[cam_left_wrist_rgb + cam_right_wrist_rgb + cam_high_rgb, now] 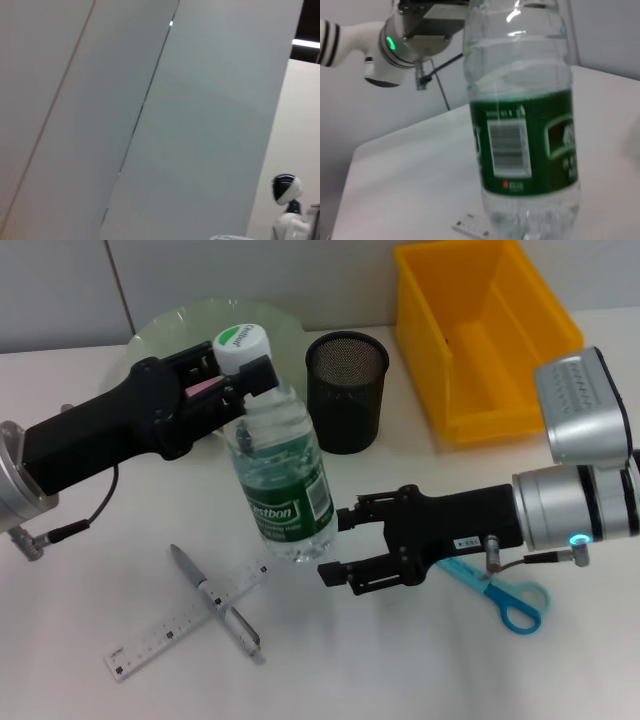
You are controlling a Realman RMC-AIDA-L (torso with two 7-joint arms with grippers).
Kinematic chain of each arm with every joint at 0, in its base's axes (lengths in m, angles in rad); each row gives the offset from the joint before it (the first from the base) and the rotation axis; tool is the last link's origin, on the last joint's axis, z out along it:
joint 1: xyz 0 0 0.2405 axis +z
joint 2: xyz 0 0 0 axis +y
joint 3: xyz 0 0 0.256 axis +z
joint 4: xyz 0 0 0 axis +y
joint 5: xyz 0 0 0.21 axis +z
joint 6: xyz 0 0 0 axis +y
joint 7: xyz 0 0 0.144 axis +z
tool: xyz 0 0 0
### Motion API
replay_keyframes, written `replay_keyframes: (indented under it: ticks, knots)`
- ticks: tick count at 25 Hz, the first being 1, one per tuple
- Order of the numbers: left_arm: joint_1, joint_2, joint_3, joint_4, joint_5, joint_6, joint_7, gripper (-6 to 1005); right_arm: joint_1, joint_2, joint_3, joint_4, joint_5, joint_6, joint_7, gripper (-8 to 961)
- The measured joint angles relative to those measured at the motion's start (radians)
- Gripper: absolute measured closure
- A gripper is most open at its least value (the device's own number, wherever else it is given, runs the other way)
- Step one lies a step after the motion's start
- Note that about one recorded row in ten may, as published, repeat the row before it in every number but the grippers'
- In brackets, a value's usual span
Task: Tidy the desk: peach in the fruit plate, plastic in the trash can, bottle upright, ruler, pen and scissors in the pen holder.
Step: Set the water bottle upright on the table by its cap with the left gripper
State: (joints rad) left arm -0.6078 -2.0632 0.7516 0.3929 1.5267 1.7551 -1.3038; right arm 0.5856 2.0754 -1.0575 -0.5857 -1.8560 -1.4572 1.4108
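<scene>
The clear water bottle (282, 475) with a green label and white cap hangs slightly tilted above the white table. My left gripper (240, 380) is shut on its neck just under the cap. My right gripper (335, 545) is open beside the bottle's base, on its right side, and holds nothing. In the right wrist view the bottle (525, 140) fills the frame. The grey pen (215, 605) lies across the clear ruler (185, 620) at the front left. The blue scissors (505, 595) lie partly under my right arm. The black mesh pen holder (347, 390) stands behind the bottle. The peach is partly visible behind my left gripper; the plastic is out of view.
A yellow bin (480, 330) stands at the back right. A pale green plate (200, 325) sits at the back, behind my left arm. The left wrist view shows only wall panels and a distant white robot (287, 210).
</scene>
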Motion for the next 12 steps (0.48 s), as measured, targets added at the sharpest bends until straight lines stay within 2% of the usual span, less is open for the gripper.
replay_keyframes:
  ticks: [8, 12]
  knots:
    - [0.065, 0.001, -0.07, 0.025, 0.001, -0.112, 0.107, 490, -0.072, 0.002, 0.058, -0.016, 0.011, 0.022, -0.063, 186]
    - [0.085, 0.001, -0.088, 0.025, 0.002, -0.165, 0.171, 486, -0.081, 0.004, 0.087, -0.011, 0.013, 0.017, -0.083, 186]
